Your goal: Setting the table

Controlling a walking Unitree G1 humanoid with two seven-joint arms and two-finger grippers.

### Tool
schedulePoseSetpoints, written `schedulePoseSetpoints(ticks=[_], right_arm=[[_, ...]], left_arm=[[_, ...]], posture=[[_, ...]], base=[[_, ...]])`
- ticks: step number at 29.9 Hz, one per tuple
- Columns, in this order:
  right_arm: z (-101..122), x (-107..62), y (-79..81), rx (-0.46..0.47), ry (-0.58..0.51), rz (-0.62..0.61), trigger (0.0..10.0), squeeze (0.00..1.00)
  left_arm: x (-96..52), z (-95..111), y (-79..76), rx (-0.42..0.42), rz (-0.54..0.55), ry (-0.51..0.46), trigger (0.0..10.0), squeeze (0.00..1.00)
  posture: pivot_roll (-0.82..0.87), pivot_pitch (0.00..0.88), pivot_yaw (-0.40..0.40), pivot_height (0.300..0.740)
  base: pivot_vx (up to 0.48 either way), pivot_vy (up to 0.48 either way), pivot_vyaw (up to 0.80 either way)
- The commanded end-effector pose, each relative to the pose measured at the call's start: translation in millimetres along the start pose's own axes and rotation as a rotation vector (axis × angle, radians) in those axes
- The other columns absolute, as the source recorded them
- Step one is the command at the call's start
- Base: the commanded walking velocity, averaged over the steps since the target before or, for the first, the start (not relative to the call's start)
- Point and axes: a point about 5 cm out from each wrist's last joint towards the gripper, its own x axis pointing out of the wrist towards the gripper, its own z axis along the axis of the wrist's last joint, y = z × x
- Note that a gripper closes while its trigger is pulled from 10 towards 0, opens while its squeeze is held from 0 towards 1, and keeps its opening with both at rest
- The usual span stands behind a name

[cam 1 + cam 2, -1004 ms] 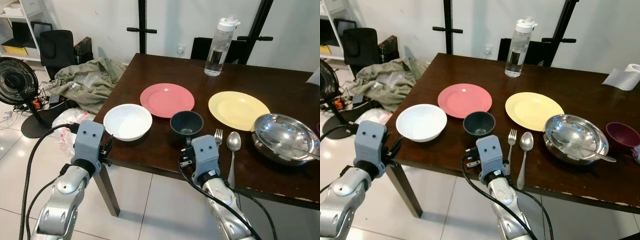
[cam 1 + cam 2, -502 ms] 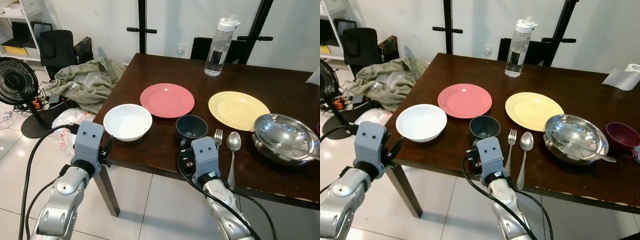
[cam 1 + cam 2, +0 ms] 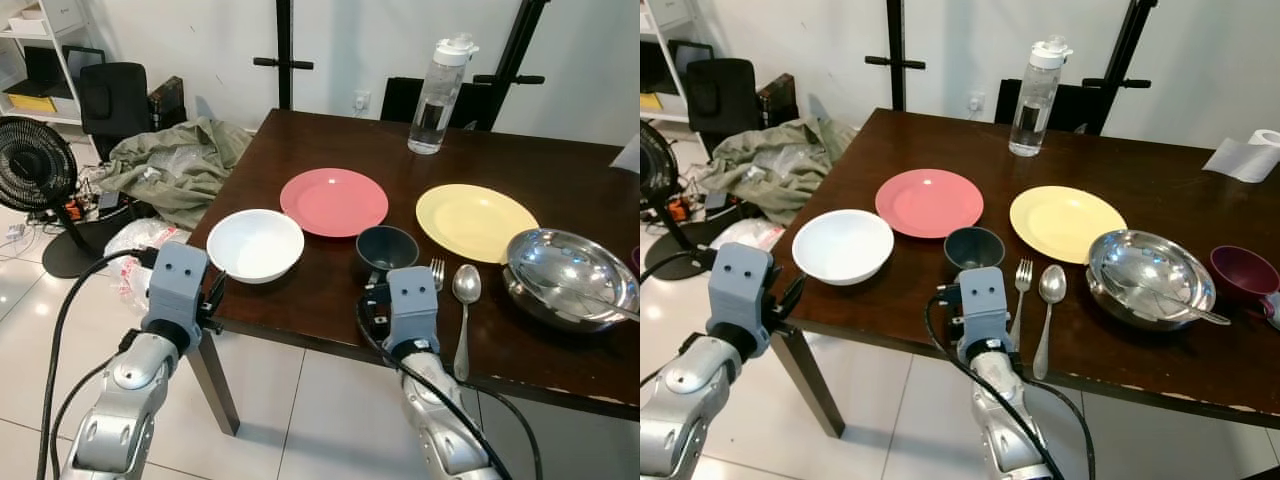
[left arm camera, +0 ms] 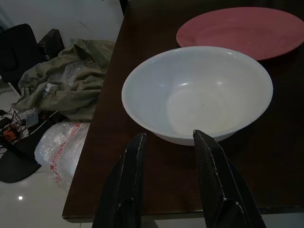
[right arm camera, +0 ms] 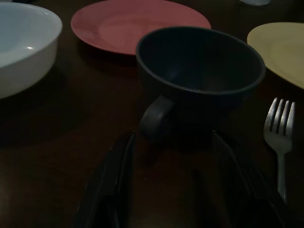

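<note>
At lower left of the left eye view I hold my left gripper [image 4: 166,142] at the surface [image 3: 560,170] edge, fingers open, aimed at the white bowl [image 3: 255,243] just ahead, not touching, ready to take its rim. Centre frame sits the pink plate [image 3: 334,200]; below it the dark cup [image 3: 387,246], handle toward me. My right gripper [image 5: 173,142] hovers just short of that handle, fingers spread either side. Right of it lie fork [image 3: 436,270], spoon [image 3: 465,300], yellow plate [image 3: 477,221] and steel bowl [image 3: 570,275].
</note>
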Motion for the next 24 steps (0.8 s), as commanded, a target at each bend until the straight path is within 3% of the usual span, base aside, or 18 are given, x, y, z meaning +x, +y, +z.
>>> schedulePoseSetpoints(ticks=[1, 6, 13, 20, 24], right_arm=[[-0.7, -3.2, 1.7, 0.027, -0.004, 0.022, 10.0, 0.0], [4.8, -5.1, 14.0, 0.007, -0.029, 0.112, 10.0, 0.0], [4.7, 0.9, 21.8, 0.003, -0.019, 0.086, 10.0, 0.0], [-2.6, 14.6, 17.7, -0.032, 0.025, -0.048, 10.0, 0.0], [-6.3, 22.3, 5.4, -0.061, 0.048, -0.156, 10.0, 0.0]], left_arm=[[-2.7, -4.3, 3.0, 0.001, 0.007, 0.017, 10.0, 0.0], [-2.9, -4.6, 3.6, 0.003, 0.009, 0.019, 10.0, 0.0], [-2.5, -3.9, 3.7, 0.001, 0.013, 0.016, 10.0, 0.0], [-4.7, -0.9, 5.8, 0.011, 0.019, 0.013, 10.0, 0.0], [-8.9, 0.5, 11.7, 0.025, 0.034, 0.016, 10.0, 0.0]], posture=[[0.15, 0.119, 0.093, 0.74], [0.15, 0.122, 0.092, 0.74], [0.16, 0.123, 0.09, 0.74], [0.21, 0.13, 0.096, 0.74], [0.23, 0.136, 0.097, 0.74]], base=[[0.0, 0.0, 0.0], [0.0, 0.0, 0.0], [0.0, 0.0, 0.0], [0.0, 0.0, 0.0], [0.0, 0.0, 0.0]])
